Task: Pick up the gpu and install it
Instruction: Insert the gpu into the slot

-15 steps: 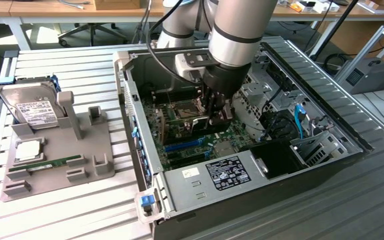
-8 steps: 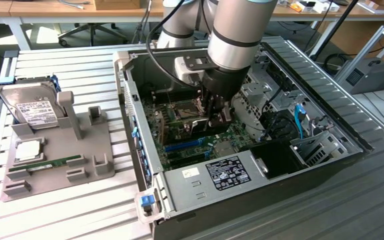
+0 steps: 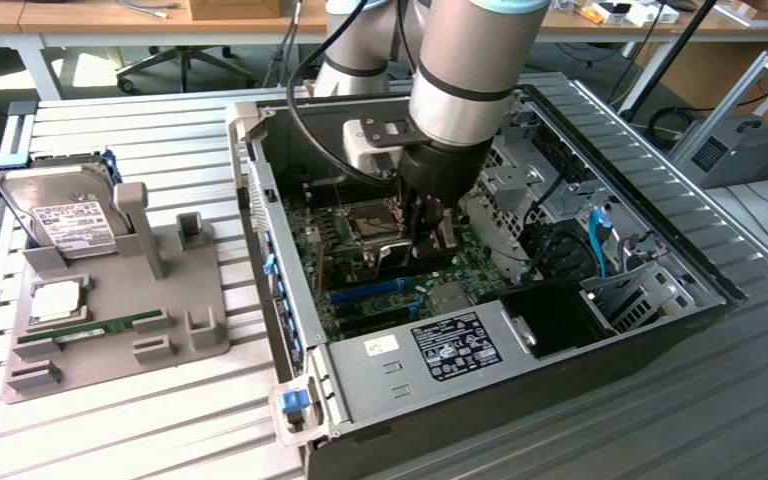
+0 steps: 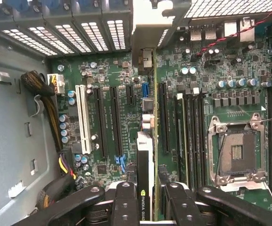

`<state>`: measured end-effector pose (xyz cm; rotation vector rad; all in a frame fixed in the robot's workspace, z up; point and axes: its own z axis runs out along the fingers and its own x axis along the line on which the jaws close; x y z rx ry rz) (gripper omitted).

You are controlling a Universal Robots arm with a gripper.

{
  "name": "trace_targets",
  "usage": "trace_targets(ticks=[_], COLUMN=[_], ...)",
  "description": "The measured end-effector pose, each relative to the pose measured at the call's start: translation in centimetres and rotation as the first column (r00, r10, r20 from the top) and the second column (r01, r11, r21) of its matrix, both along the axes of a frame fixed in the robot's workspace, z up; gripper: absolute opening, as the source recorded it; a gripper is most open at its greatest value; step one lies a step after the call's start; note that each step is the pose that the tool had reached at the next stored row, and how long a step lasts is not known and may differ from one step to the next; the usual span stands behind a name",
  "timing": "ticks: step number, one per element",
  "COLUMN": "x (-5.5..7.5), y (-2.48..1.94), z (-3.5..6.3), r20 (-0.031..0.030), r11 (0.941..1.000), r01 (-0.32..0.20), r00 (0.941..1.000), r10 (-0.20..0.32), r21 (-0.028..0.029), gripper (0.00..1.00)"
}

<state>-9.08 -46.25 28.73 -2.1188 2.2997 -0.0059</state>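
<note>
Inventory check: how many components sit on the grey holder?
3: white-labelled hard drive propped at the grey holder's far end, silver square chip midway, green RAM stick lying nearest the camera. Small ones may be hidden behind its posts.

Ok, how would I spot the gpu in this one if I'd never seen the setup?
Look inside the open computer case, over the green motherboard. The gpu is the thin dark card standing on edge, clamped between the black fingers of the tool. Unlike the empty slots beside it, it carries a small green logo on its edge.
</note>
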Motion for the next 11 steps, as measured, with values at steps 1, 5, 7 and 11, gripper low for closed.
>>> trace_targets(ticks=[1, 5, 7, 11], x=[-0.01, -0.07, -0.09, -0.14], y=[-0.02, -0.09, -0.12, -0.23], z=[-0.01, -0.01, -0.02, -0.01], r20=[-0.0001, -0.0001, 0.0000, -0.0001], r11=[1.0000, 1.0000, 1.0000, 1.0000], r01=[0.000, 0.000, 0.000, 0.000], r00=[1.0000, 1.0000, 1.0000, 1.0000], r10=[0.000, 0.000, 0.000, 0.000], r21=[-0.0002, -0.0002, -0.0002, -0.0002], gripper=[0.27, 0.27, 0.27, 0.27])
